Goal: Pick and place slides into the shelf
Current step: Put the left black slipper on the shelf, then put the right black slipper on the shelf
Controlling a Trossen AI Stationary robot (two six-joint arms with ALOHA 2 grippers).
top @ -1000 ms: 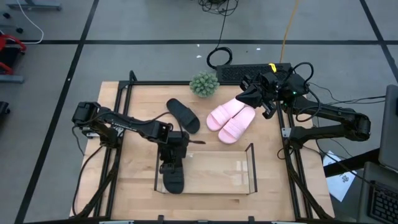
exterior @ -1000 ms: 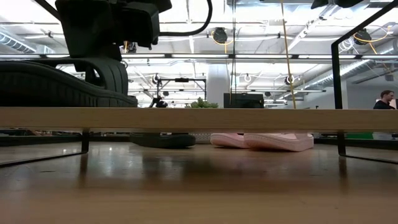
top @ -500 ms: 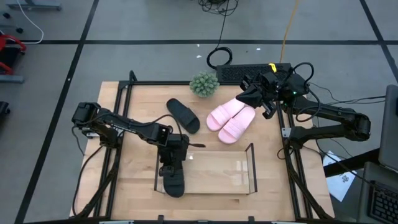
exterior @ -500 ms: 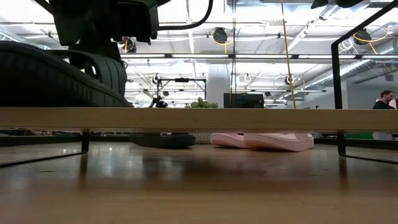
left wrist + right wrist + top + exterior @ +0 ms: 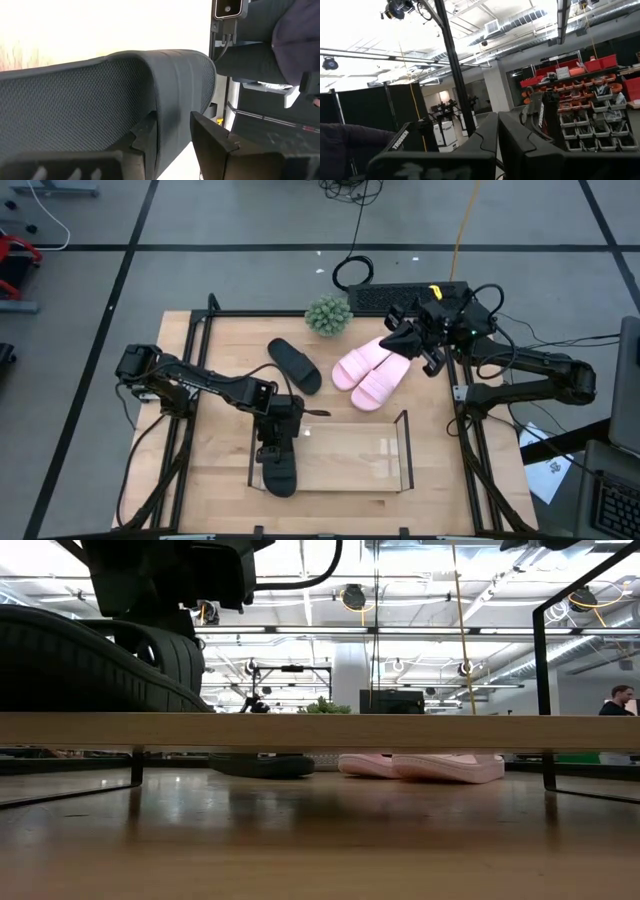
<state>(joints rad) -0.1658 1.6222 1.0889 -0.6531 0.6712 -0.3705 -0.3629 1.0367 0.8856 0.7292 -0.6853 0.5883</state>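
One black slide lies on the shelf's top panel at its left end, sole down; it fills the low view's left. My left gripper slants down over it, open, its fingers on either side of the strap. A second black slide and two pink slides lie on the table beyond the shelf. My right gripper hangs shut above the pink slides and points up into the room. My left gripper comes at the black slide slanting down from the table's left and far side, one finger under the strap and one finger outside it. Light shows between the strap and the outer finger. Whether the inner finger touches the strap, I cannot tell.
A small green plant and a dark keyboard sit at the table's far edge. The shelf's thin dark frame post rises on the right. The rest of the shelf top, right of the black slide, is bare.
The black slide has shifted a little toward the table's near edge on the shelf top and shows larger in the low view, then lies still. My left gripper has stayed over it.
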